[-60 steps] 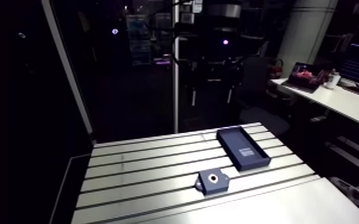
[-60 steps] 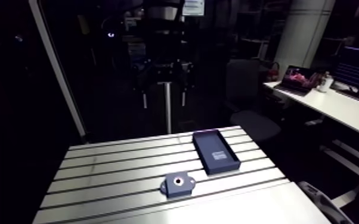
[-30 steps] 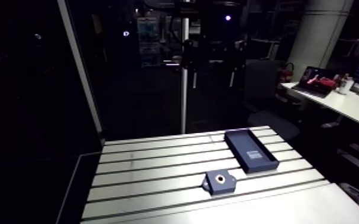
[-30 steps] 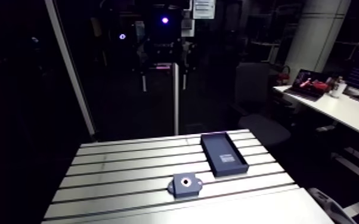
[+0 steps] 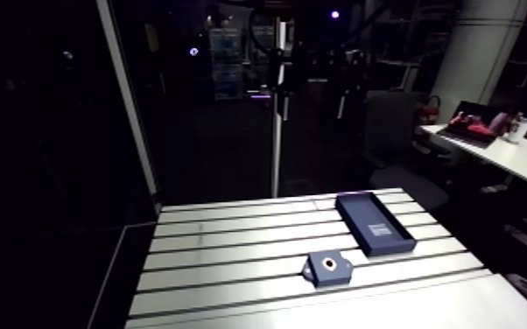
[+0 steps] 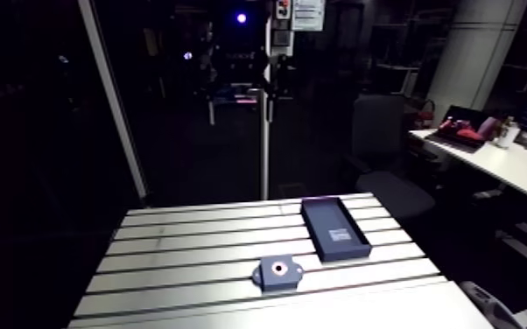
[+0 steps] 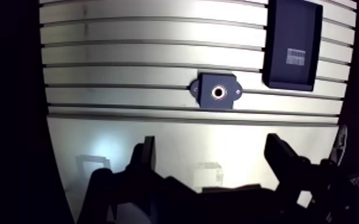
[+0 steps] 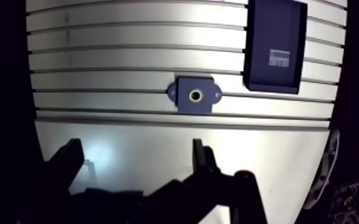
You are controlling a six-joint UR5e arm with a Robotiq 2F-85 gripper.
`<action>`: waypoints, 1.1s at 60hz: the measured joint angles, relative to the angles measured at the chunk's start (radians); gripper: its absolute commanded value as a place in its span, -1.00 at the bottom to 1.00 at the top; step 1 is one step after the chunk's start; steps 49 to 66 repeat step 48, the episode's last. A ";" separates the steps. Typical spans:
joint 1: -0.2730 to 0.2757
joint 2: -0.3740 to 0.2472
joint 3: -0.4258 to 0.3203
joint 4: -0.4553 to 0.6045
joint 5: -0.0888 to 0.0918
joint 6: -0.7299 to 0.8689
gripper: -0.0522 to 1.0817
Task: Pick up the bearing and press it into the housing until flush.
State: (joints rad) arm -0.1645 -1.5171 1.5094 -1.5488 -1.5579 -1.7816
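Pincer [image 7: 210,143] gapes wide and empty; the dark tray [image 7: 292,24] near the housing [image 7: 206,96] holds a label [image 7: 297,56].

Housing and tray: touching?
Apart. The wrist view shows a strip of bare table between the housing and the tray; the arm view shows the same gap.

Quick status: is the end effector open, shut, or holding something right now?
The end effector is open, its fingers wide apart with nothing between them; the housing lies ahead of it, not touched.
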 measured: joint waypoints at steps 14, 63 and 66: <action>0.007 0.006 -0.009 -0.001 -0.003 0.002 -0.90; 0.011 0.030 -0.033 -0.003 -0.006 0.001 -0.90; 0.011 0.030 -0.033 -0.003 -0.006 0.001 -0.90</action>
